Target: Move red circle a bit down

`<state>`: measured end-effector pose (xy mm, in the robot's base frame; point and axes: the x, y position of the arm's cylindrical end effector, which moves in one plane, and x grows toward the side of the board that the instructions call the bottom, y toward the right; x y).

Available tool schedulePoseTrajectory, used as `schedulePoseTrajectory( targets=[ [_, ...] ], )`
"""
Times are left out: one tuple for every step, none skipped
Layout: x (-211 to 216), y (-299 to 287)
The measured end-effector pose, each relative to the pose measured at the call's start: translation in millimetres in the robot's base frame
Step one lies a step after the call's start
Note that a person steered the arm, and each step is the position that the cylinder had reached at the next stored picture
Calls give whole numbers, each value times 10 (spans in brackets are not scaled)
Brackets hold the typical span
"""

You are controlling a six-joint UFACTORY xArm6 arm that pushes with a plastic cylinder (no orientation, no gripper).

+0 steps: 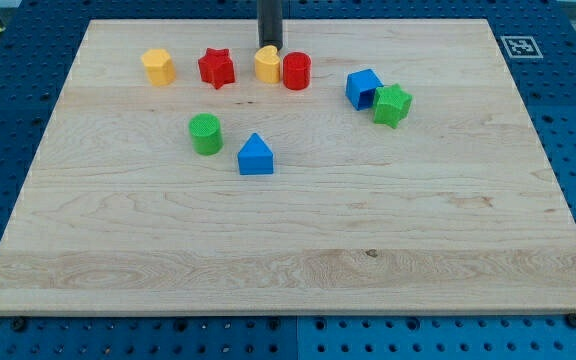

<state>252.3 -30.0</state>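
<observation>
The red circle, a short red cylinder, stands near the view's top middle of the wooden board. A yellow block with a rounded shape touches its left side. My tip is at the end of the dark rod, just above the yellow block and a little up and left of the red circle.
A red star and a yellow block lie to the left along the top. A blue block and a green star touch at the right. A green cylinder and a blue triangular block lie lower.
</observation>
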Motion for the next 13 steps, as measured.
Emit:
schedulePoseTrajectory(
  targets=[
    [141,0],
    [199,14],
    [110,23],
    [-46,272],
    [-49,250],
    [-61,24],
    [-61,-22],
    [-45,45],
    [43,400],
    [123,446],
    [139,400],
    [139,301],
    [201,276]
  ],
)
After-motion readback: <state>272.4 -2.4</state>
